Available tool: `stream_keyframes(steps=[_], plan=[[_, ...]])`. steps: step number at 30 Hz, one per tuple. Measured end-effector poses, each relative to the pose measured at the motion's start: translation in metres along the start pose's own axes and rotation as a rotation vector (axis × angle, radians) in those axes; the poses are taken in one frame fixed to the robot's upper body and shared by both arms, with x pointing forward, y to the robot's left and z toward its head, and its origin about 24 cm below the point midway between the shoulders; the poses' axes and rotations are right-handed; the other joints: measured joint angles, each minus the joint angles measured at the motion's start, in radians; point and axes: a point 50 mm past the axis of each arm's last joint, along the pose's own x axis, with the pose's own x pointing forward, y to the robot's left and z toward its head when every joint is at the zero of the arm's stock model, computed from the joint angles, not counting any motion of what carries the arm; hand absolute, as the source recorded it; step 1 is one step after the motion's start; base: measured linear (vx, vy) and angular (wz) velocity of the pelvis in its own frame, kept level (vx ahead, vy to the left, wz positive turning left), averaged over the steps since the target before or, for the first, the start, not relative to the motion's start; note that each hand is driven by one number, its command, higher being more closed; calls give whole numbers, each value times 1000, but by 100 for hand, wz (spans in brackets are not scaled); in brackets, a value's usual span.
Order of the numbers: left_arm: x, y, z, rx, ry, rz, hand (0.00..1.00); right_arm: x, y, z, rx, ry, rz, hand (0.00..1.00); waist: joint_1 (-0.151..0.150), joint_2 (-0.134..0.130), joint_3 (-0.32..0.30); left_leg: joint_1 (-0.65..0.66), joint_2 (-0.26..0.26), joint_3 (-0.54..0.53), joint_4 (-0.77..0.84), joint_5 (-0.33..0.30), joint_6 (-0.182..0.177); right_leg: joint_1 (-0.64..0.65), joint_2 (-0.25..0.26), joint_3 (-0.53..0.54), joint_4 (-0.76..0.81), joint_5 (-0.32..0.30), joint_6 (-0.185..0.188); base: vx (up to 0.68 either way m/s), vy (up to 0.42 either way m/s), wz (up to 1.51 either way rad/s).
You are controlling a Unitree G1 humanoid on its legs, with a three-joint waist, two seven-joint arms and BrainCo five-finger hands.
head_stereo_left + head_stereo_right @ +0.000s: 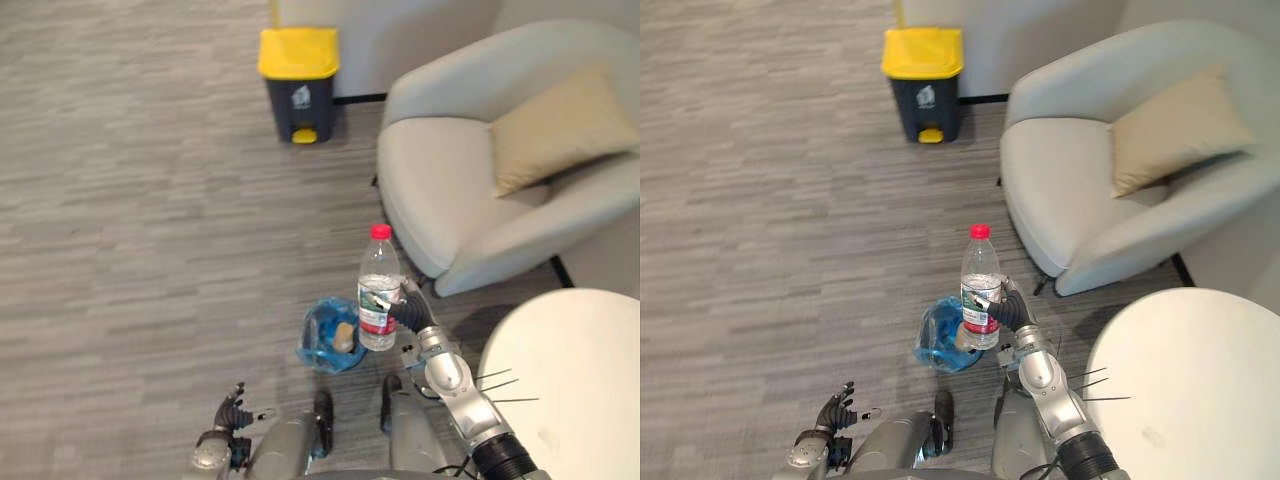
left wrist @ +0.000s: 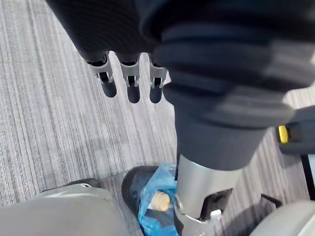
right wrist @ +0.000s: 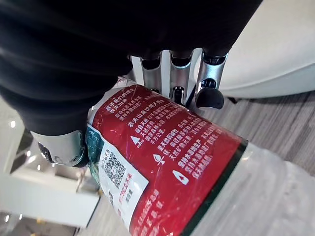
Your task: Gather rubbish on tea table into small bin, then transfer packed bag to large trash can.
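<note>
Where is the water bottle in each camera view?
Left eye view: water bottle just right of centre, upright in the right hand.
Right eye view: bottle at centre.
Right wrist view: red label close up, fingers curled round it.
Left wrist view: left hand, small bin past it.
Shared landmark: that blue-lined bin, beside the bottle in both eye views.

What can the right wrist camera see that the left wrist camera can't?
Right wrist view: the right hand curled round a bottle with a red label, close up. Left wrist view: the left hand with straight fingers, and the blue bag with a tan lump inside. Both: the grey striped floor.
</note>
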Motion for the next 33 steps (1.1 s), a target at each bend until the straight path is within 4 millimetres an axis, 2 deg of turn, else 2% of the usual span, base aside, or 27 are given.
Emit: stream_keyframes(steps=[2, 4, 6, 7, 8, 11, 12, 13, 14, 15, 17, 19, 21, 23, 25, 28, 33], plan=[[4, 1, 11, -36, -32, 20, 0, 16, 0, 12, -46, -57, 29, 100, 19, 7, 37, -64, 28, 14, 33, -7, -13, -67, 15, -6, 43, -10, -21, 12, -204, 1], [8, -1, 22, -52, -70, 19, 0, 32, -2, 21, -95, -100, 55, 100, 15, 21, 67, -108, 50, 36, 72, -10, -17, -111, 20, -14, 86, -16, -30, -15, -158, 4], [15, -5, 44, -96, -128, 37, 0, 51, -10, 28, -174, -126, 52, 100, 17, 31, 74, -225, 75, 52, 149, -33, -39, -214, 27, -19, 144, -29, -48, -88, -93, -1], [17, -7, 51, -104, -147, 39, 0, 56, -13, 31, -194, -134, 41, 100, 17, 35, 78, -258, 83, 52, 172, -41, -30, -242, 29, -24, 159, -31, -52, -166, -57, 10], [22, -10, 69, -131, -195, 40, 0, 66, -20, 37, -222, -148, 11, 100, 21, 41, 88, -330, 98, 55, 225, -61, -21, -304, 31, -31, 201, -39, -58, -162, -36, 12], [28, -12, 113, -241, -311, 66, 0, 86, -38, 67, -243, -229, -93, 100, 23, 40, 130, -509, 129, 72, 364, -85, -5, -469, 21, -34, 327, -74, -64, -184, -30, 16], [28, -9, 132, -272, -373, 76, 0, 93, -47, 81, -247, -268, -134, 100, 25, 40, 151, -574, 150, 91, 406, -91, 5, -532, 15, -34, 368, -87, -56, -221, -41, 22], [27, -6, 141, -288, -406, 90, 0, 96, -51, 89, -246, -287, -161, 100, 25, 40, 164, -601, 159, 100, 422, -91, 6, -558, 9, -34, 387, -90, -56, -214, -68, 28], [25, 0, 157, -329, -463, 112, 0, 101, -61, 105, -242, -331, -219, 100, 29, 41, 178, -667, 177, 119, 450, -91, 6, -626, 2, -32, 421, -98, -63, -160, -81, 26], [23, 6, 169, -356, -508, 132, 0, 105, -74, 118, -238, -365, -279, 100, 40, 41, 188, -725, 196, 134, 477, -90, 5, -684, -3, -33, 448, -99, -66, -143, -74, 24], [19, 13, 182, -403, -565, 150, 0, 109, -91, 132, -234, -397, -358, 100, 56, 42, 192, -798, 207, 139, 520, -86, 0, -757, -10, -33, 493, -100, -67, -99, -33, 10], [15, 17, 192, -431, -616, 169, 0, 112, -107, 146, -218, -428, -427, 100, 74, 41, 193, -854, 211, 137, 558, -87, 3, -810, -14, -32, 530, -104, -71, -93, 7, 5], [12, 23, 197, -460, -644, 187, 0, 114, -120, 163, -216, -474, -479, 100, 74, 41, 193, -896, 211, 135, 578, -87, 3, -851, -20, -32, 550, -105, -71, -88, 29, 6], [12, 28, 196, -464, -640, 205, 0, 115, -131, 178, -218, -514, -519, 100, 75, 41, 193, -937, 212, 135, 602, -88, 5, -890, -24, -30, 568, -107, -67, -96, 45, 1], [14, 29, 191, -460, -613, 213, 0, 116, -137, 182, -210, -517, -531, 100, 75, 40, 193, -958, 214, 135, 606, -89, 7, -910, -24, -30, 570, -107, -67, -87, 44, -2], [16, 27, 184, -454, -582, 218, 0, 120, -139, 175, -216, -480, -532, 100, 76, 40, 193, -978, 217, 136, 613, -89, 7, -928, -24, -30, 573, -106, -66, -74, 38, -2], [16, 28, 184, -444, -578, 222, 0, 129, -130, 150, -229, -362, -499, 100, 75, 38, 194, -986, 228, 141, 620, -92, 12, -941, -15, -26, 576, -106, -66, -79, 33, -6]])
